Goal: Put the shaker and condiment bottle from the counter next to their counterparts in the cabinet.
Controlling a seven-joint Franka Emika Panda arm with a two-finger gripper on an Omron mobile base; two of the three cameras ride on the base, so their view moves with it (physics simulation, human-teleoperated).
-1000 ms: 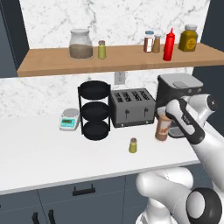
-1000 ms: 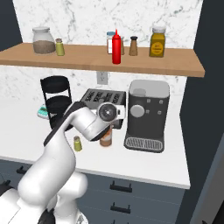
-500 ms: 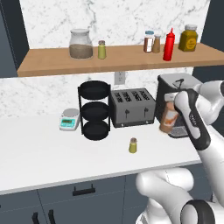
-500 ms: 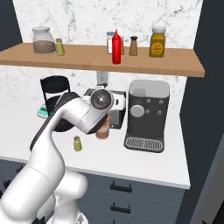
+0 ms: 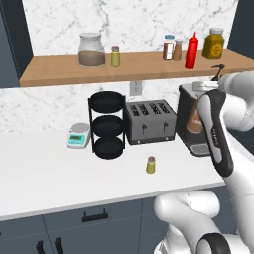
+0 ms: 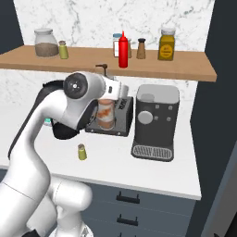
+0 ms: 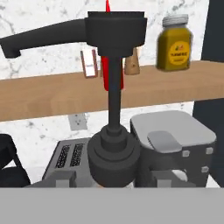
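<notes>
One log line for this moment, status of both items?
end effector: shut on condiment bottle, lifted | shaker: on counter | cabinet: counterparts in place

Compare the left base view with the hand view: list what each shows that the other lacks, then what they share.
Left base view alone: the shaker on the counter, the tiered rack, the scale, its twin shaker on the cabinet.
Hand view alone: the condiment bottle seen from above, its pump head looming.
Shared: toaster, red squeeze bottle, mustard jar.
</notes>
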